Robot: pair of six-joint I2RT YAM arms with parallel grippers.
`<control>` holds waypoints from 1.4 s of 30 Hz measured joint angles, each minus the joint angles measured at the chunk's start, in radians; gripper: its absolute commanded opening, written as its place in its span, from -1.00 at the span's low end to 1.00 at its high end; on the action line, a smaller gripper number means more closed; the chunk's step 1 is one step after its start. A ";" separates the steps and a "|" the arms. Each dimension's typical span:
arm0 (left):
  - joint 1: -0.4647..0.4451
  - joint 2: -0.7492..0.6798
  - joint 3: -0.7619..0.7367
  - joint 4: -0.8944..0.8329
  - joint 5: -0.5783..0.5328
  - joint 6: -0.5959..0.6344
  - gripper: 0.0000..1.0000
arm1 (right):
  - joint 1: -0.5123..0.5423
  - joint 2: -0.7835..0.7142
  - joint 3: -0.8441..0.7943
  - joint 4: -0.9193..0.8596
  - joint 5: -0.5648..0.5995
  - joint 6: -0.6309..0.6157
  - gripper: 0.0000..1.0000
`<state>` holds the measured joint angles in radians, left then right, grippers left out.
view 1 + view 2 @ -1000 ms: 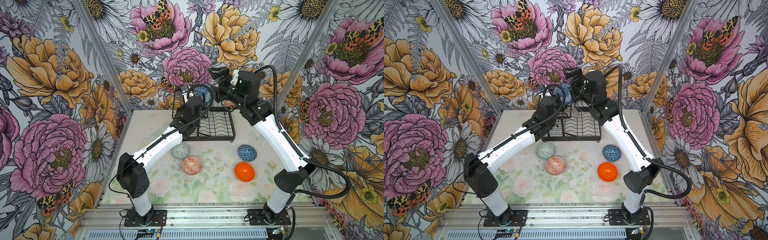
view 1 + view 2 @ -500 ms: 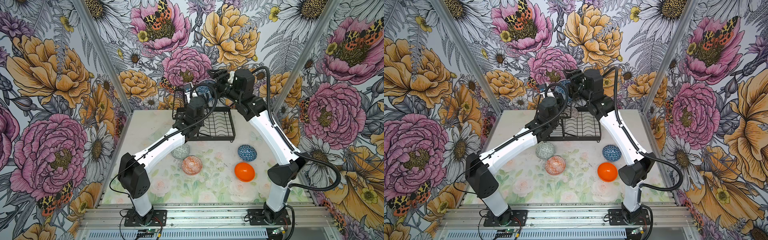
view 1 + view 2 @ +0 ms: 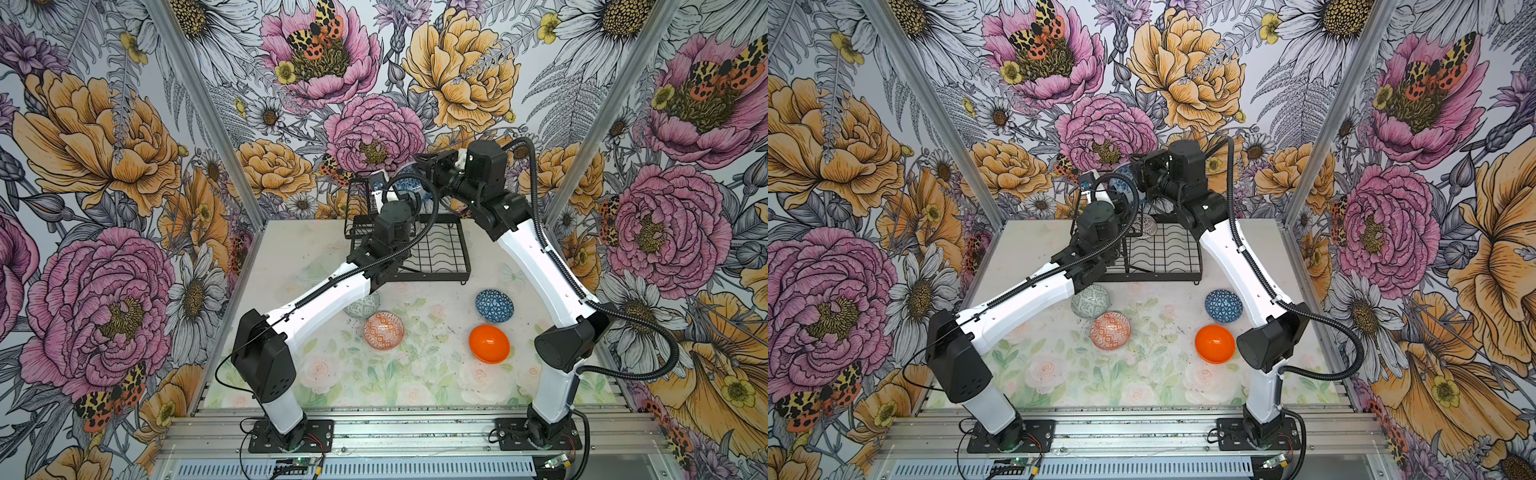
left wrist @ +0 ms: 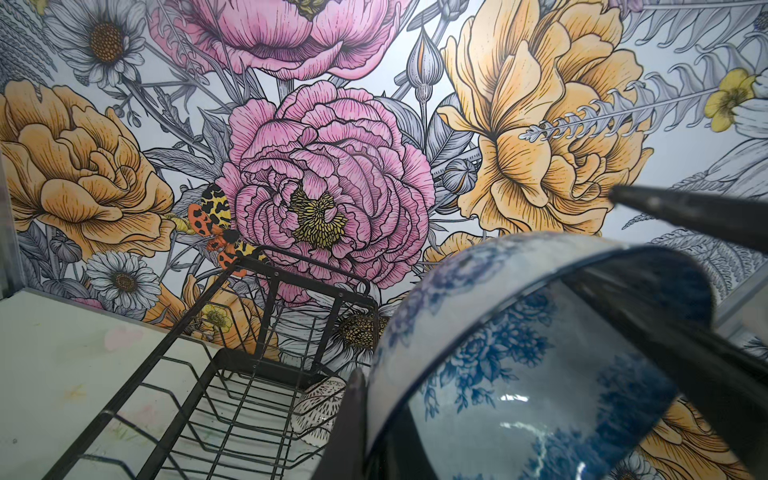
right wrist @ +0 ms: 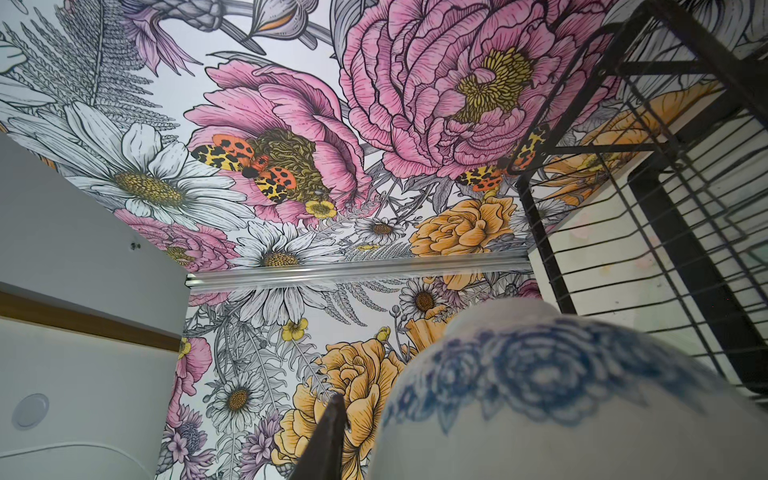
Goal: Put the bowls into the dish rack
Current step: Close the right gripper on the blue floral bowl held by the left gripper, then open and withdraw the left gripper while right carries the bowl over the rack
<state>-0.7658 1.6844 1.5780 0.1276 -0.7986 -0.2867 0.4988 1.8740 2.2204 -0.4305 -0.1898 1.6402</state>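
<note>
A blue-flowered bowl is held tilted in the air above the back of the dish rack, its rim clamped in the jaws of the left gripper. The right gripper is close at the bowl's other side; whether its jaws are closed on it cannot be told. A handover seems to be under way: the left grip is best kept until the right one is seen firm on the rim. A dark-and-white bowl is already racked; four bowls are left on the tabletop
</note>
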 measured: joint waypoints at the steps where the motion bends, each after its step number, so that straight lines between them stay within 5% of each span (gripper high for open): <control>1: -0.002 -0.003 -0.002 0.002 -0.006 0.003 -1.00 | 0.000 0.000 -0.002 0.000 -0.004 0.005 -0.66; 7: -0.018 -0.004 -0.008 0.024 -0.049 0.026 -1.00 | 0.006 -0.010 -0.007 0.010 -0.033 0.051 -1.00; 11: -0.024 -0.004 -0.008 0.035 -0.069 0.036 -0.97 | 0.006 -0.013 -0.010 0.015 -0.047 0.058 -1.00; 14: -0.024 -0.004 -0.008 0.035 -0.074 0.037 -0.74 | 0.006 -0.013 -0.010 0.017 -0.055 0.056 -1.00; 22: -0.042 -0.014 -0.009 0.015 -0.078 0.059 -0.73 | -0.004 -0.013 -0.019 0.023 -0.074 -0.002 -1.00; 30: -0.050 -0.048 -0.011 -0.021 -0.093 0.036 -0.14 | -0.026 -0.006 -0.019 0.021 -0.091 -0.034 -1.00; 36: -0.053 -0.131 -0.034 -0.071 -0.139 0.000 0.55 | -0.074 0.001 -0.019 0.012 -0.094 -0.090 -1.00; 38: -0.053 -0.165 -0.048 -0.092 -0.155 -0.011 0.93 | -0.095 0.001 -0.019 0.011 -0.093 -0.116 -1.00; 42: -0.049 -0.209 -0.055 -0.154 -0.169 -0.029 0.97 | -0.131 0.000 -0.039 0.023 -0.108 -0.151 -1.00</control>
<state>-0.8146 1.4757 1.5227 -0.0261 -0.9676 -0.3157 0.3679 1.8744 2.1811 -0.4080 -0.2974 1.4895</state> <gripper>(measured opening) 0.984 0.081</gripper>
